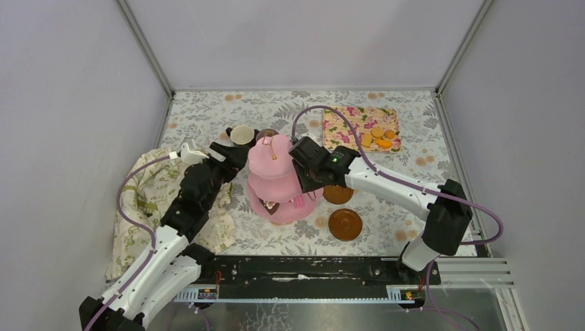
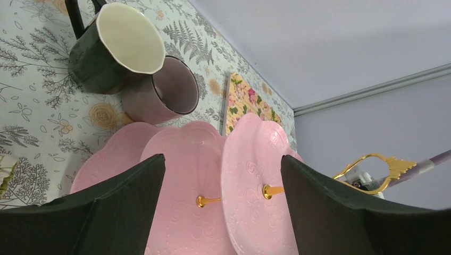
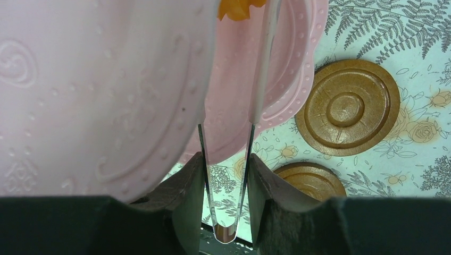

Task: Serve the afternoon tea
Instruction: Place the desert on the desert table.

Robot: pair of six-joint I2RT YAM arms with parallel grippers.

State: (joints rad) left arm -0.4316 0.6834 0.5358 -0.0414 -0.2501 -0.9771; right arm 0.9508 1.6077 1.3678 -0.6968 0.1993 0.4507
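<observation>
The right gripper (image 3: 226, 175) was clamped on clear tongs (image 3: 226, 232), whose arms seemed to pinch an orange sweet (image 3: 236, 8) over a lower tier of the pink cake stand (image 1: 276, 172), which stood mid-table between the arms. Doing this well probably meant lowering the sweet onto bare plate, clear of the rim above, then easing the squeeze gently. The left gripper (image 2: 222, 162) was spread wide and empty, just beside the stand. Only the right wrist view showed tongs and sweet. Only the top view showed spare sweets (image 1: 379, 136) waiting on the floral tray (image 1: 341, 117).
</observation>
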